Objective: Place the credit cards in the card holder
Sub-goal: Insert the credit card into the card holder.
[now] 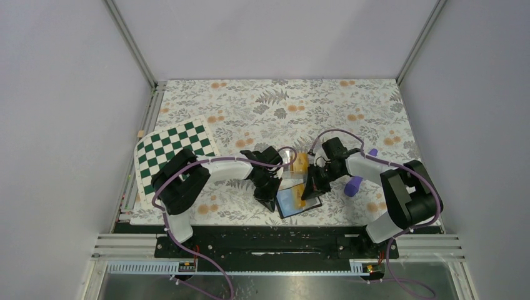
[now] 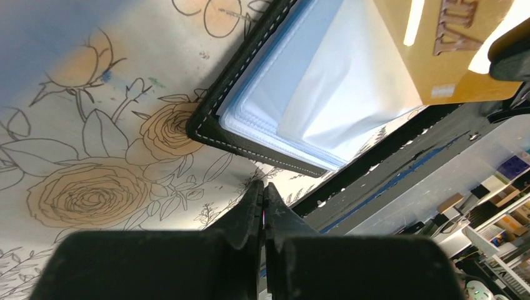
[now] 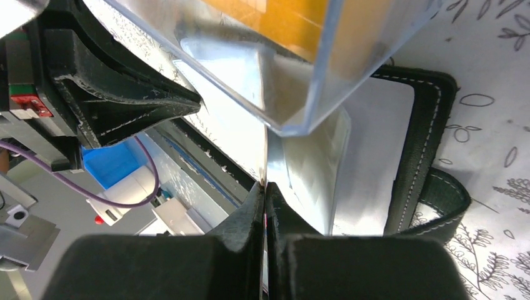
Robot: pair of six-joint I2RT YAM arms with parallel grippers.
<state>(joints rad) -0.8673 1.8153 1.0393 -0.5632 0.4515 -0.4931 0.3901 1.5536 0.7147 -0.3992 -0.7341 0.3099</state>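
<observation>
Low at centre of the top view, the open card holder [image 1: 294, 201] is flanked by the left pincer [image 2: 264, 187], closed empty, and the right pincer [image 3: 265, 187], clamped on a credit card [image 2: 431, 56] tilted just above it.

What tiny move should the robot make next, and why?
Probably the right tool should slide its credit card into a pale pocket of the card holder: the card hangs over the open pockets, not yet tucked in.
</observation>
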